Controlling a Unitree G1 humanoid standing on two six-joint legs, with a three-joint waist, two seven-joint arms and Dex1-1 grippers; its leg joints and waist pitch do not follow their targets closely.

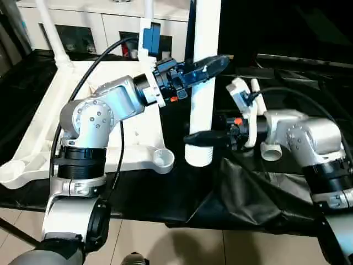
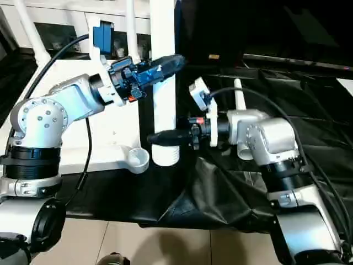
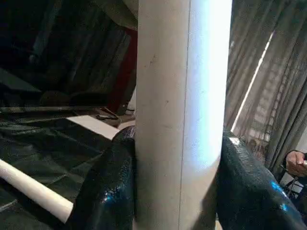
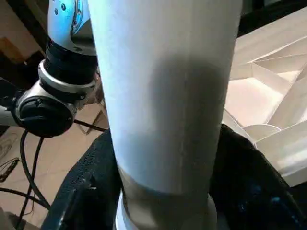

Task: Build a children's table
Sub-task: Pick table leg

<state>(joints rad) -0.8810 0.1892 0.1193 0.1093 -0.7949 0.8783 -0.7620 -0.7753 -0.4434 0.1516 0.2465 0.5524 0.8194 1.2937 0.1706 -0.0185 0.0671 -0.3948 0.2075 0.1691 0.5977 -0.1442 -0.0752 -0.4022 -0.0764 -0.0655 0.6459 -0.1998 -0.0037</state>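
Both grippers grasp one upright leg [image 1: 203, 83]: left gripper [image 1: 212, 65] high, right gripper [image 1: 199, 137] near its base. The step is seating it; the tabletop [image 1: 66, 121] socket [image 1: 163, 159] waits at nine o'clock, so shift over, then press down.

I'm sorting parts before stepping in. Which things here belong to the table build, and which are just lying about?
Job:
- tabletop, underside up
- leg held upright by both end effectors
- spare leg

Lying about:
- black cloth
- cabinet

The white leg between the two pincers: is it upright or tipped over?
Upright. The leg stands vertical beside the tabletop, left pincer gripping high, right pincer low.
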